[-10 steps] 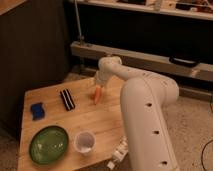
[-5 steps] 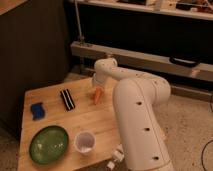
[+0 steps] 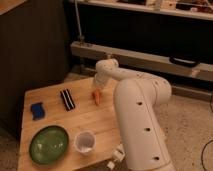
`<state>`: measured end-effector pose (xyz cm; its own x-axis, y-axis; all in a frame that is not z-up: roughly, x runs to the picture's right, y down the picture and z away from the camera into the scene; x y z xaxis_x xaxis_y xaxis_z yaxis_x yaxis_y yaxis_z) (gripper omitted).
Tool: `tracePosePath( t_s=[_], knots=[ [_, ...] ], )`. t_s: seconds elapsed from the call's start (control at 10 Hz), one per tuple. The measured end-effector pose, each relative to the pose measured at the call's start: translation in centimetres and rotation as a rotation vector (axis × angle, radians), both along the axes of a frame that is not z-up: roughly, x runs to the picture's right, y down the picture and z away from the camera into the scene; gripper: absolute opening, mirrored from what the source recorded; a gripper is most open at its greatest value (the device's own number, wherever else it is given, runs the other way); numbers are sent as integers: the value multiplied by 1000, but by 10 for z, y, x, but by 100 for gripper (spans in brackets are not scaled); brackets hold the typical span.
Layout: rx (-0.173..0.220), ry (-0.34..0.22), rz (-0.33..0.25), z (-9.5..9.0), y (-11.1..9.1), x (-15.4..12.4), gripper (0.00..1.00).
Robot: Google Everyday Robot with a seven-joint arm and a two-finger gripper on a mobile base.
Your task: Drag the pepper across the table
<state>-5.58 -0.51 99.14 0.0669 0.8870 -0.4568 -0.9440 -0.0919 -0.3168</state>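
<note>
My gripper [image 3: 99, 86] sits low over the far edge of the table [image 3: 56, 121], its tip right on top of the pepper [image 3: 97, 97]. It seems to touch the pepper's upper end, but I cannot tell whether the pincer is clenched on it or released. Over the last second the arm's big white link has barely moved in my view, and the pepper lies almost where it was, near the far edge and just right of the black striped block [image 3: 67, 99]. I judge the drag has barely begun. Further out are the blue sponge [image 3: 37, 110], the green plate [image 3: 48, 144] and the clear cup [image 3: 84, 142].
</note>
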Motion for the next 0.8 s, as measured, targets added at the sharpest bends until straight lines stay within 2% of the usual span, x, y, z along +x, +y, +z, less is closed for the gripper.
tracePosePath(
  t_s=[0.3, 0.5, 0.8],
  knots=[
    [13, -12, 79, -8, 3, 5, 31],
    [7, -38, 93, -11, 17, -10, 31],
    [18, -58, 108, -16, 22, -12, 31]
  ],
)
